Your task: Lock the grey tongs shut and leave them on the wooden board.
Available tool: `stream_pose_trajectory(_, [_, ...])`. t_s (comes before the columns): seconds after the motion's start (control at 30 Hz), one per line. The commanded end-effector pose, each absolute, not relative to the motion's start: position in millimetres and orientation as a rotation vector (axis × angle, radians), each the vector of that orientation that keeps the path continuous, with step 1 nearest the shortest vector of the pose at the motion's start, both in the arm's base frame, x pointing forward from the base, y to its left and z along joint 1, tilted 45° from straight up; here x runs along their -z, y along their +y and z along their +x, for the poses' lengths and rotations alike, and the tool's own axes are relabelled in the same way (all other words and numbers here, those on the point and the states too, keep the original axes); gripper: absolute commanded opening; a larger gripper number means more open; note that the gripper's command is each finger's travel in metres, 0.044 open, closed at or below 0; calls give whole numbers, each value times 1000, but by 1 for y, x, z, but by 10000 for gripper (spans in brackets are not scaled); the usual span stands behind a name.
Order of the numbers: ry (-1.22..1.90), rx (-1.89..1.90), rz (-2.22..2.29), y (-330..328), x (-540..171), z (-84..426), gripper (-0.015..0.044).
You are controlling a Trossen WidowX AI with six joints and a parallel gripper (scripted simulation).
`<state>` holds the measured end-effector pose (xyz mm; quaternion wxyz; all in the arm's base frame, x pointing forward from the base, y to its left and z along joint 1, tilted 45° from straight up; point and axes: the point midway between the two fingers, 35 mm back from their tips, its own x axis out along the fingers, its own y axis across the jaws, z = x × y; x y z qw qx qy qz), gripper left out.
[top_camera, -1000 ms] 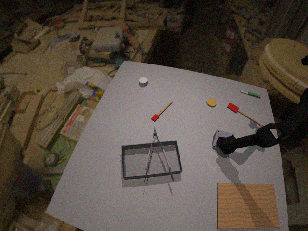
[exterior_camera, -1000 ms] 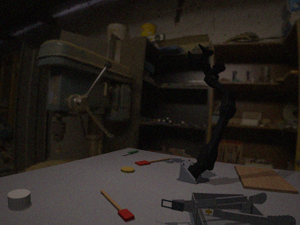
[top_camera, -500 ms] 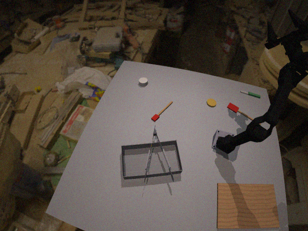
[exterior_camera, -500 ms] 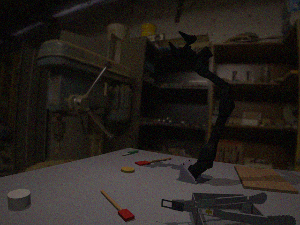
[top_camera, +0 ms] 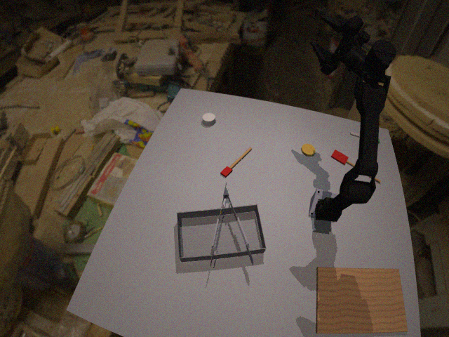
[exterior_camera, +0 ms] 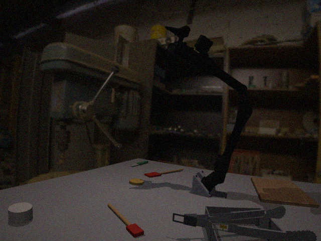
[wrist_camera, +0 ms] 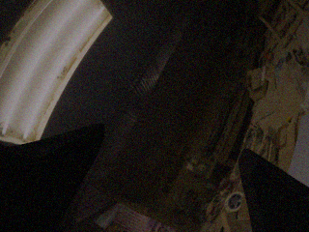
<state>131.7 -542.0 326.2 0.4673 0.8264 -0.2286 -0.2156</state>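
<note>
The grey tongs (top_camera: pixel 240 229) (exterior_camera: pixel 189 220) lie open in a V across the roasting tin (top_camera: pixel 179 237) (exterior_camera: pixel 230 208). Their hinge end sticks out over one long wall and their spread tips stick out over the opposite wall. The wooden board (top_camera: pixel 384 290) (exterior_camera: pixel 282 185) lies flat, with nothing on it but the arm's shadow. My gripper (top_camera: pixel 313 28) (wrist_camera: pixel 176 144) is open and empty, raised high above the table's far right part, well away from the tongs. The wrist view shows no tongs, tin or board.
A red brush (top_camera: pixel 226 171) (exterior_camera: pixel 134 229) lies beyond the hinge end. A white round pot (top_camera: pixel 208 117) (exterior_camera: pixel 20 211), a yellow disc (top_camera: pixel 308 149) (exterior_camera: pixel 136 182), another red brush (top_camera: pixel 339 156) (exterior_camera: pixel 152 174) and a green-handled tool (exterior_camera: pixel 142 162) lie farther back.
</note>
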Motion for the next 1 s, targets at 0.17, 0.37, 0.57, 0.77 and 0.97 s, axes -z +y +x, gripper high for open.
stream_pose_trajectory(0.17, [-167,555,2111,-471,-285,257,440])
stream_pose_trajectory(0.37, [131,561,2131,-402,-259,323,440])
stream_pose_trajectory(0.57, [455,563,2121,-320,-234,371,440])
stream_pose_trajectory(0.77, [801,557,2056,-226,-215,397,440])
stream_pose_trajectory(0.97, [1164,537,1932,-128,-203,399,440])
